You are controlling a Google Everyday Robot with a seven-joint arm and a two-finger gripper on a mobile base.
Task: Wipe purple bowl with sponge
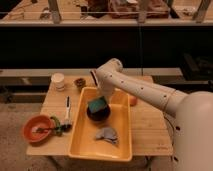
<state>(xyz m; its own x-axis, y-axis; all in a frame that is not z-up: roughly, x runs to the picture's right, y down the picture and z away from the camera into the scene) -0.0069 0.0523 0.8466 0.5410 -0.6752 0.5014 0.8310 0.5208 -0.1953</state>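
Note:
A dark purple bowl (98, 115) sits inside a yellow tub (125, 122) on the wooden table. My gripper (101, 100) reaches down from the white arm into the tub and is shut on a green sponge (97, 105). The sponge is held above the bowl and covers much of its opening. The bowl's lower front edge shows below the sponge.
A crumpled grey cloth (106, 134) lies in the tub in front of the bowl. An orange bowl (36, 128) and a green item (58, 125) sit at the table's left. A white cup (58, 80), a small brown dish (80, 82) and an orange object (133, 100) stand nearby.

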